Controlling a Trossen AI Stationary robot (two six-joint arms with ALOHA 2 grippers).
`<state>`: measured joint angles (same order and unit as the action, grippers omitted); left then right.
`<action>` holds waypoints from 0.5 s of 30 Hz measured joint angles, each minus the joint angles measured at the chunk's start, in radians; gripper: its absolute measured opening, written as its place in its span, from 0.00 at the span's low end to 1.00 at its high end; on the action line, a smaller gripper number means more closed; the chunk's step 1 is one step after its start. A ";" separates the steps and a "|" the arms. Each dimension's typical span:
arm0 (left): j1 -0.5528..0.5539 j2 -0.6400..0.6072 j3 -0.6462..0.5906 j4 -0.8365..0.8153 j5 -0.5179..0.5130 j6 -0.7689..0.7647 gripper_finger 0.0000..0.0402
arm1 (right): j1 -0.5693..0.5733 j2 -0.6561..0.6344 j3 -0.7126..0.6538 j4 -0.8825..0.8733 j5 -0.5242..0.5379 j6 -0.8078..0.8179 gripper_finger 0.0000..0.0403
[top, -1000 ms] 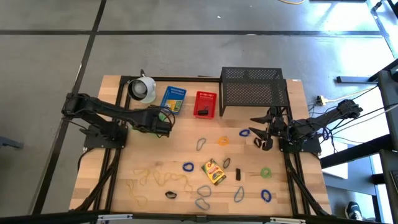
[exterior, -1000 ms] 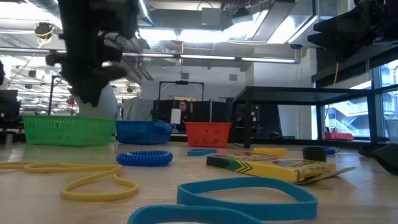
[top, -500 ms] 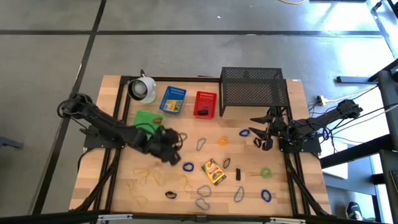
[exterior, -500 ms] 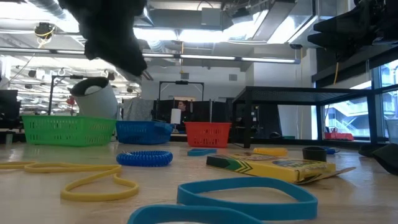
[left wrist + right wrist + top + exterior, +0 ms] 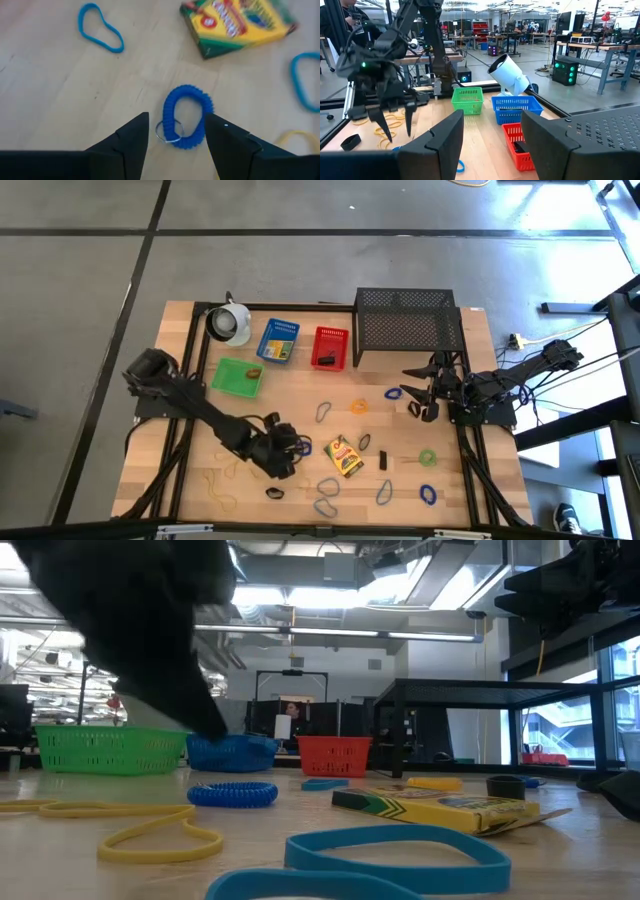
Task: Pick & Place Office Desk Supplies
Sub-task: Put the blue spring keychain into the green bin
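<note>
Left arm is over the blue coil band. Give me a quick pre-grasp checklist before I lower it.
1. Left end effector open: ok.
2. Blue coil band between the fingers: ok, roughly centred.
3. Metal ring on the coil clear of the fingers: ok, but close.
4. Crayon box apart from the coil: ok.
5. Height above the table: cannot tell.
6. Right end effector parked near the wire rack, open: ok.

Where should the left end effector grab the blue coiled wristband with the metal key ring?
Take the blue coiled wristband across one side of its loop, coming straight down. It lies flat on the wooden table, so only a top approach fits. The open left end effector straddles the ring end; avoid the thin metal key ring.
</note>
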<state>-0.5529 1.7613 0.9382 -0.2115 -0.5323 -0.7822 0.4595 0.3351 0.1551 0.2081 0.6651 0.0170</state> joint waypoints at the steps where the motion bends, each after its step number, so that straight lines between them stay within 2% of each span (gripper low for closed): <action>1: 0.002 0.019 0.000 0.013 0.000 0.015 0.47 | 0.000 0.000 0.000 0.000 0.000 0.000 0.50; 9: 0.025 0.121 0.000 0.092 -0.028 0.112 0.46 | 0.000 0.000 0.000 0.000 0.000 0.000 0.50; 15: 0.042 0.134 0.002 0.097 -0.010 0.066 0.43 | 0.000 0.000 0.000 0.000 0.000 0.000 0.50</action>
<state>-0.5107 1.8951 0.9401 -0.1146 -0.5420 -0.7160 0.4599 0.3351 0.1551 0.2081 0.6650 0.0166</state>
